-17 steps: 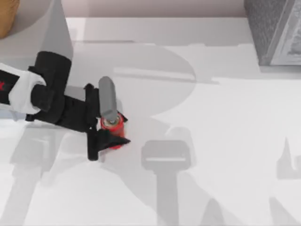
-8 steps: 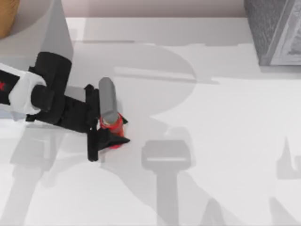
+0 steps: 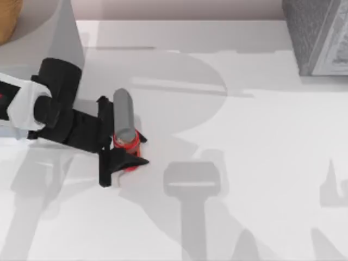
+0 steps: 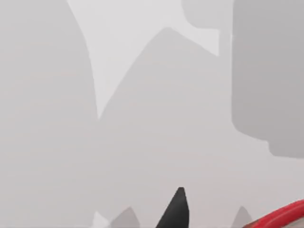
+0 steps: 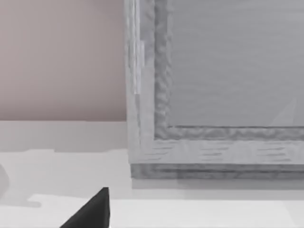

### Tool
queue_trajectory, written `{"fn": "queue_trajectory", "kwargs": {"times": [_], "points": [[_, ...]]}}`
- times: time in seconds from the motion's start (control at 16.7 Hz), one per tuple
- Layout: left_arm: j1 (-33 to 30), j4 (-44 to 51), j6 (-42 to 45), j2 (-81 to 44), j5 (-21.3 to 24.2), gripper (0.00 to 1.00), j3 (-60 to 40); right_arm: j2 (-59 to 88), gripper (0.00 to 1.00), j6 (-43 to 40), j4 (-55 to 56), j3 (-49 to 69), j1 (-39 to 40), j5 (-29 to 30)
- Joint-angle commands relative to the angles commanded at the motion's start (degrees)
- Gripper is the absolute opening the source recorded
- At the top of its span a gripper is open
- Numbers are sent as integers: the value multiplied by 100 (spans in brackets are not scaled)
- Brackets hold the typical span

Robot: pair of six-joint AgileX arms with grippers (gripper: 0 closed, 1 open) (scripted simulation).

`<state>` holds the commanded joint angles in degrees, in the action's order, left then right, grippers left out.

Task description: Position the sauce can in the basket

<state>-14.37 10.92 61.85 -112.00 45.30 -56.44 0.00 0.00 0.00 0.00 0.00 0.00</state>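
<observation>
The sauce can (image 3: 129, 144), small and red with a silver top, stands left of the table's middle. My left gripper (image 3: 130, 150) reaches in from the left and is shut on it, one black finger on each side. A grey cylinder on the wrist (image 3: 123, 114) covers part of the can from above. In the left wrist view a black fingertip (image 4: 175, 210) and a red rim of the sauce can (image 4: 285, 216) show close up. A grey framed box (image 3: 318, 35) stands at the far right corner. My right gripper (image 5: 92, 211) hangs in front of the box's wall (image 5: 223, 76).
A tan rounded object (image 3: 6, 22) sits at the far left corner. White tabletop (image 3: 244, 136) stretches between the can and the grey box, crossed by arm shadows.
The left gripper's fingers have drawn in tighter on the can. Arm and can have shifted slightly left. Nothing else has moved.
</observation>
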Motion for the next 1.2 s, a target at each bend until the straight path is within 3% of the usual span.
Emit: {"fn": "queue_trajectory", "kwargs": {"times": [0.24, 0.54, 0.9, 1.2], "points": [[179, 1068, 1079, 735, -26, 0, 47, 0, 100, 0, 0, 0, 0, 0], [866, 3481, 3356, 1865, -137, 0, 50, 0, 100, 0, 0, 0, 0, 0], [2588, 6910, 5897, 2882, -345, 0, -195, 0, 100, 0, 0, 0, 0, 0], [4345, 9022, 7109, 3320, -464, 0, -552, 0, 100, 0, 0, 0, 0, 0]]}}
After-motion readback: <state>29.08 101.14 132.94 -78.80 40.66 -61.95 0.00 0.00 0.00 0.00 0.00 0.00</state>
